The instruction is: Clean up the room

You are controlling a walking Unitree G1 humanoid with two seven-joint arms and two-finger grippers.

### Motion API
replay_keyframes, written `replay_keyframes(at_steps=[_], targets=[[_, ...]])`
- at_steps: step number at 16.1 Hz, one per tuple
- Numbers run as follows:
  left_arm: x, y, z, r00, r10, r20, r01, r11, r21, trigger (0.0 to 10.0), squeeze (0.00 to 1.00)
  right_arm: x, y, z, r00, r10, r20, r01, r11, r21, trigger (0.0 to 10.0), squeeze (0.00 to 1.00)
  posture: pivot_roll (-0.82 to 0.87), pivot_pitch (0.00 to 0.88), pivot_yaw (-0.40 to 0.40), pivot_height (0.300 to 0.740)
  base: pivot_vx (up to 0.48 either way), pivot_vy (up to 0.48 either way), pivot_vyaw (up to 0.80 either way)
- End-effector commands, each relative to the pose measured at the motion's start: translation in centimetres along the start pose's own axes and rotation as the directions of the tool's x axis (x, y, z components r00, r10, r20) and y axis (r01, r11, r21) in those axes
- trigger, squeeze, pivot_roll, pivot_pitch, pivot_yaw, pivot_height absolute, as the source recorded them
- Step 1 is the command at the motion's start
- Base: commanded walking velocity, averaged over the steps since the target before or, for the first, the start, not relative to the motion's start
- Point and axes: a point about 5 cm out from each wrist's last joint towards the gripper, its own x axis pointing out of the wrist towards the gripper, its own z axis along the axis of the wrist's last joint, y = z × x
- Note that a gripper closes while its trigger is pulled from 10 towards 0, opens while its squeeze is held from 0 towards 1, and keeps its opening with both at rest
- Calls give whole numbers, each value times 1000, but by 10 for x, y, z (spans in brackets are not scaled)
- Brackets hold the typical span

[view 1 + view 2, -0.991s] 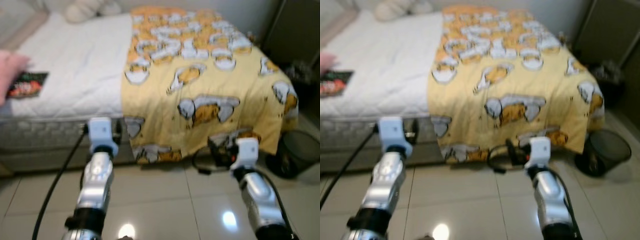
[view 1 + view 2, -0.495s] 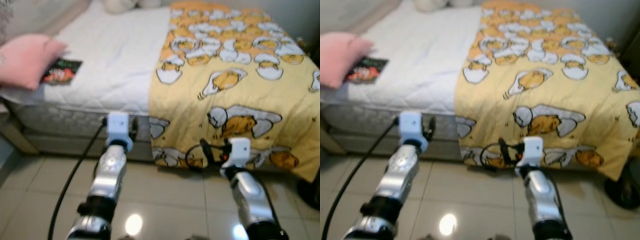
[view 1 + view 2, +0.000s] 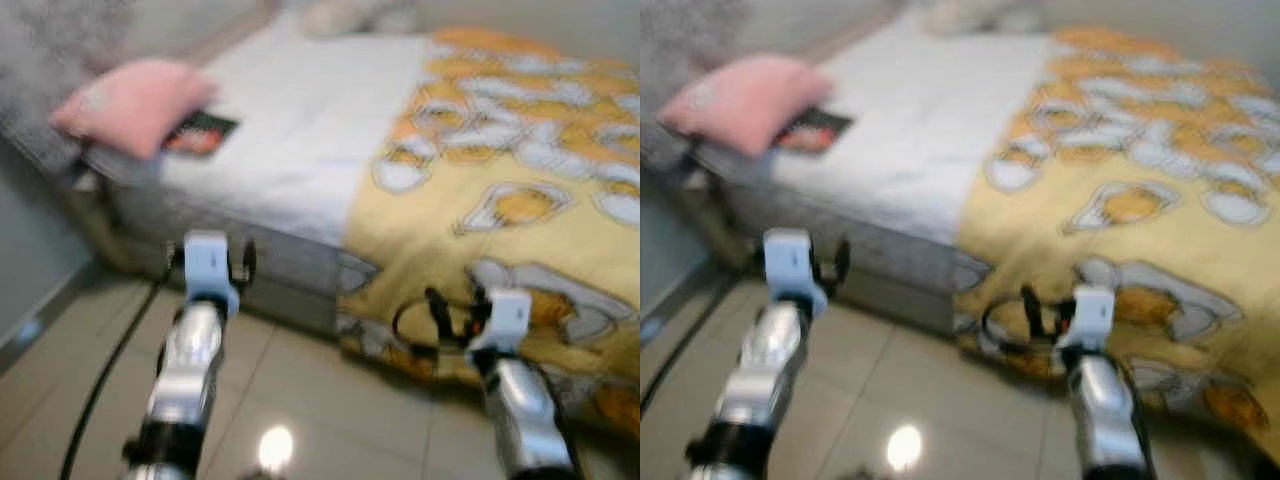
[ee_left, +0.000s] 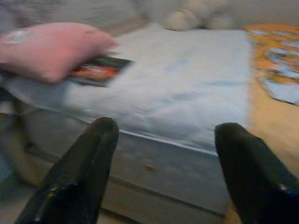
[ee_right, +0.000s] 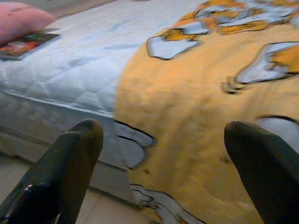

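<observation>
Dark packet (image 4: 100,71) on the bed (image 4: 187,93), well beyond the wide-spread left pincer (image 4: 163,140).

place: you're looking at a bedroom in somebody's home, pretty lived-in
bed (image 3: 290,150): takes up most of your view, white quilted mattress cover, grey base down the side
blanket (image 3: 520,200): yellow with a cartoon egg print, draped over the bed's right part and hanging toward the floor
pillow (image 3: 135,100): pink, at the left edge of the bed, with a small dark book (image 3: 200,132) tucked beside it
floor (image 3: 300,400): glossy beige tiles, a light glaring off them
</observation>
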Motion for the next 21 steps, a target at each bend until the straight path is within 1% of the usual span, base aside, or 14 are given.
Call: replay_keyframes(at_steps=[1, 2, 3, 5, 7, 9, 10, 11, 12, 14, 15, 17, 19, 21], targets=[[3, -7, 1, 1000, -7, -19, 7, 1000, -12, 10000, 1000, 4, 0, 3, 1000, 7, 5, -7, 1000, -4, 10000, 0, 52, 0, 12, 740, 364, -311, 469], [3, -9, 0, 999, -23, -28, 23, 999, -28, 10000, 1000, 6, 1, 5, 1000, 7, 7, -7, 1000, -3, 10000, 0, 52, 0, 12, 740, 375, -292, 469], [2, -6, -2, 999, -7, -42, 5, 999, -48, 10000, 1000, 7, 1, 7, 1000, 6, 11, -6, 1000, 0, 10000, 0, 52, 0, 12, 740, 424, 0, 463], [-4, 1, -8, 998, -14, -55, 15, 1000, 17, 10000, 1000, 6, 1, 7, 1000, 4, 19, -4, 1000, 3, 10000, 0, 39, 0, 29, 740, 426, 0, 463], [-13, 5, -10, 999, -33, -35, 36, 996, 78, 10000, 1000, -2, -3, 5, 1000, 1, 17, -1, 1000, -1, 10000, 0, 39, 0, 24, 740, 428, 0, 466], [-16, -4, -11, 995, -93, -24, 94, 995, 23, 10000, 1000, -9, -6, -3, 1000, 3, -15, -2, 1000, 13, 10000, 0, 49, 0, 3, 740, 426, 0, 466], [-14, -10, -9, 994, -110, -20, 110, 994, 6, 10000, 1000, -11, -3, -7, 999, 17, -35, -16, 1000, 13, 10000, 0, 56, 0, -14, 740, 424, 0, 469], [-10, -17, -7, 993, -116, -20, 117, 993, 35, 10000, 925, -11, -2, -9, 999, 26, -44, -25, 1000, 9, 10000, 0, 55, 0, -21, 740, 285, -315, 463], [-7, -20, -3, 995, -99, -2, 99, 995, 28, 10000, 0, -10, -2, -8, 999, 26, -42, -26, 1000, 3, 10000, 0, 47, 0, -19, 740, 0, 0, 463], [-2, -29, 6, 988, -153, 24, 154, 988, -26, 10000, 0, -6, -5, 0, 1000, 7, -14, -7, 1000, -1, 10000, 0, 29, 0, -5, 740, 0, 0, 472], [-1, -30, 8, 984, -176, 34, 177, 984, -21, 10000, 0, -5, -6, 2, 1000, -1, -5, 1, 1000, -4, 10000, 0, 24, 0, 6, 740, 0, 0, 475], [1, -23, 5, 995, -102, -2, 102, 991, -83, 10000, 0, -5, -9, 6, 1000, -20, 15, 20, 1000, -1, 10000, 0, 14, 0, 18, 740, 480, 0, 466], [0, -27, 3, 995, -97, -10, 96, 993, -71, 10000, 0, -3, -9, 7, 1000, -8, 14, 8, 1000, -1, 10000, 0, 15, 0, 17, 740, 480, 0, 466], [-1, -24, 0, 996, -81, -32, 77, 991, -113, 10000, 0, 1, -8, 9, 1000, -4, 19, 4, 1000, -2, 10000, 0, 17, 0, 23, 740, 480, 0, 466]])
